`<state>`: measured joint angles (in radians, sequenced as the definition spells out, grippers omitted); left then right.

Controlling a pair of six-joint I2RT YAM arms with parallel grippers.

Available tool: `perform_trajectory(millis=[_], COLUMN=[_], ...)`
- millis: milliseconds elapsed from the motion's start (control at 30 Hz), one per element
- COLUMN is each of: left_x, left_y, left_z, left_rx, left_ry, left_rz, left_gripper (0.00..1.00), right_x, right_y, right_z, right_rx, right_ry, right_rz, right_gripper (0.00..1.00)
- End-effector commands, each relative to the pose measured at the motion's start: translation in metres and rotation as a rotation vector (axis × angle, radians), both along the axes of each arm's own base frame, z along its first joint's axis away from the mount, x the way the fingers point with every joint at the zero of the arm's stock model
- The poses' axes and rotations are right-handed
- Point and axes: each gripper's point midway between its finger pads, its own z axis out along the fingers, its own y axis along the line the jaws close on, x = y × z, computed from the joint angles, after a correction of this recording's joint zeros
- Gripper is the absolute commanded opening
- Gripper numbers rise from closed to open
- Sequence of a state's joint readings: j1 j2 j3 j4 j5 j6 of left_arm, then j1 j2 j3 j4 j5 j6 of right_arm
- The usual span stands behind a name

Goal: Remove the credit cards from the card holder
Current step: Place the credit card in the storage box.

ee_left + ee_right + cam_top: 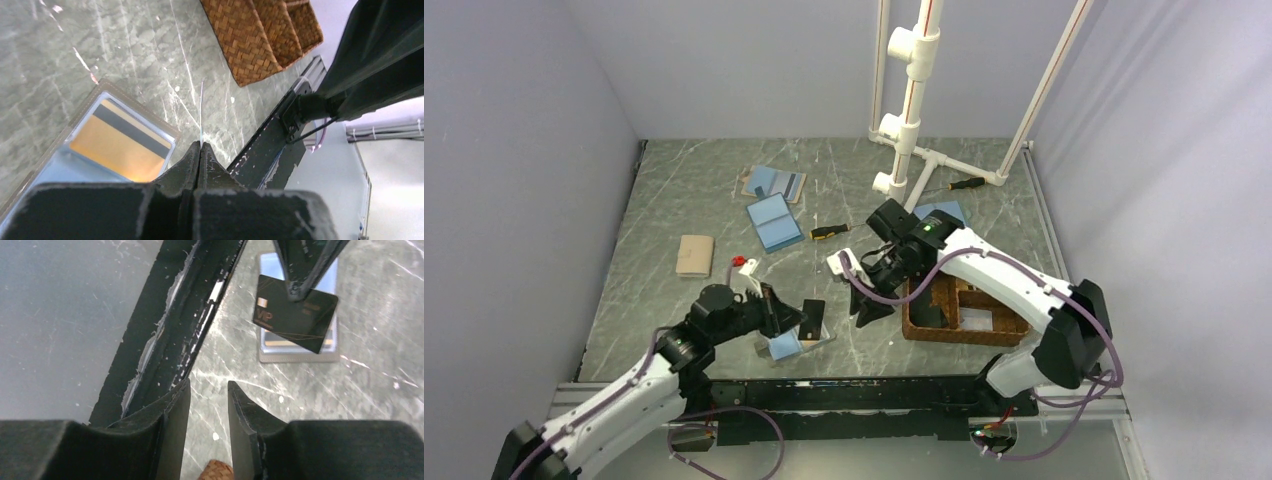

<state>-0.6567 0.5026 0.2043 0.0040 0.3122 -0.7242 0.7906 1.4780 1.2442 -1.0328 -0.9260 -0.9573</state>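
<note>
Wicker tray (964, 336) just beside right gripper (209, 390), jaws narrowly apart, nothing btwn. Black rail (175, 315) close by. Left gripper (200, 152) pinched on black VIP card (295, 315), tilted over card holder (300, 354). Holder open on worktop (674, 200) nr front rail, light blue inside, gold striped card (117, 145) in its window.

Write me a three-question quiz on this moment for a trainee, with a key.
1. True or false: the left pincer is shut on the edge of a black card, holding it above the table.
2. What lies in the open card holder?
A) an orange card with a dark stripe
B) a folded banknote
C) nothing at all
3. Fill in: the right pincer has its jaws ___ with nothing between them.

Key: 1 true; 2 A; 3 open.
</note>
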Motion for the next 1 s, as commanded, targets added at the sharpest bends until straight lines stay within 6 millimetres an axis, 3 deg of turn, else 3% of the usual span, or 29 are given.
perform_trajectory(millis=[0,200,467,700,967], left_x=[0.003,0.005,-0.006,-0.013,-0.017], left_y=[-0.027,-0.051,-0.078,-0.09,-0.099], left_z=[0.023,0.02,0.014,0.005,0.009], left_rx=[-0.063,-0.056,0.034,0.11,0.137], left_ry=[-0.15,-0.199,-0.272,-0.323,-0.385], left_rz=[-0.15,-0.233,-0.322,-0.334,-0.339], left_gripper=[0.0,0.0,0.0,0.0,0.0], right_x=[0.008,0.012,0.012,0.007,0.001], right_y=[-0.01,-0.019,-0.018,-0.022,-0.026], right_z=[0.011,0.008,-0.002,-0.002,-0.004], right_rx=[0.085,0.123,0.105,0.119,0.135], right_ry=[-0.065,-0.093,-0.059,-0.047,-0.049], right_rz=[-0.013,-0.035,-0.037,-0.005,0.036], right_gripper=[0.38,0.47,0.48,0.49,0.49])
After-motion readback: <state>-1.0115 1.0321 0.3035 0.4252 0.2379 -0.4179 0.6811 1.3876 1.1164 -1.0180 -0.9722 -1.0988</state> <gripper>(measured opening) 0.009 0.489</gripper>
